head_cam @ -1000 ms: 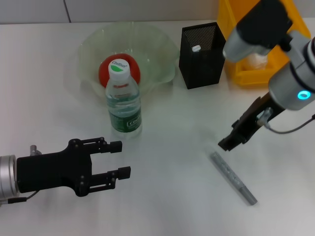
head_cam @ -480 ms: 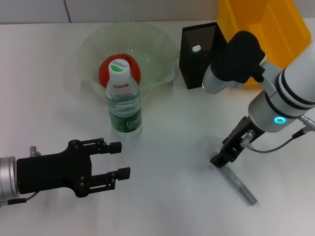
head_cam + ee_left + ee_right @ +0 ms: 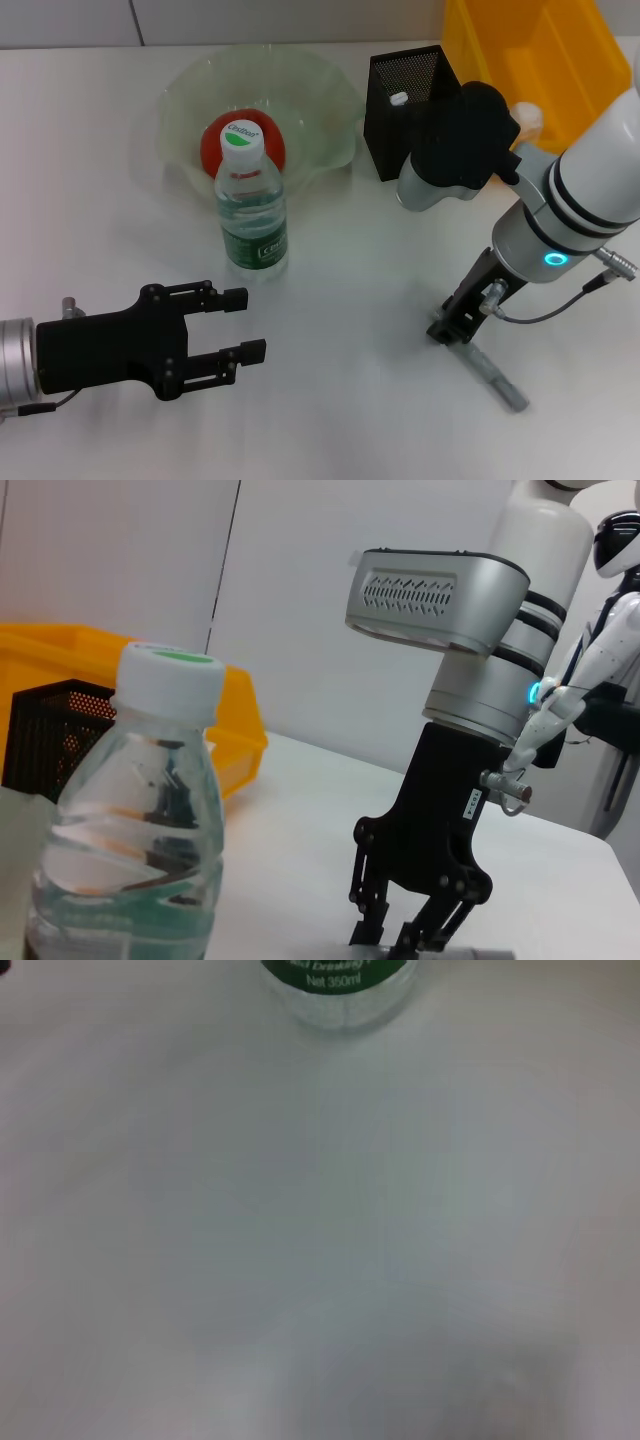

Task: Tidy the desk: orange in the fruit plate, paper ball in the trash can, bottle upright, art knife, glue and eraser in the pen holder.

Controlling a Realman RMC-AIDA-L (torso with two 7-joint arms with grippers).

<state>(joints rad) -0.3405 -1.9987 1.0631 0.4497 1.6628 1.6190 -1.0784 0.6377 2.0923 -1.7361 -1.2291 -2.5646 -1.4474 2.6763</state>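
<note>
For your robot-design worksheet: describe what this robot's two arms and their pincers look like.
The left pincer is matte black and boxy, with two straight fingers on a silver cylindrical wrist. The right arm is white with black rings, a glowing cyan ring light and a thin grey cable. Its right pincer is black and slim.

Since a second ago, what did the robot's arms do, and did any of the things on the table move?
The right gripper came down from above the table onto the far end of the grey art knife; a grasp cannot be confirmed. The knife looks barely moved. The left gripper, open, stayed parked. The bottle, the orange in the fruit plate and the pen holder stayed put.
</note>
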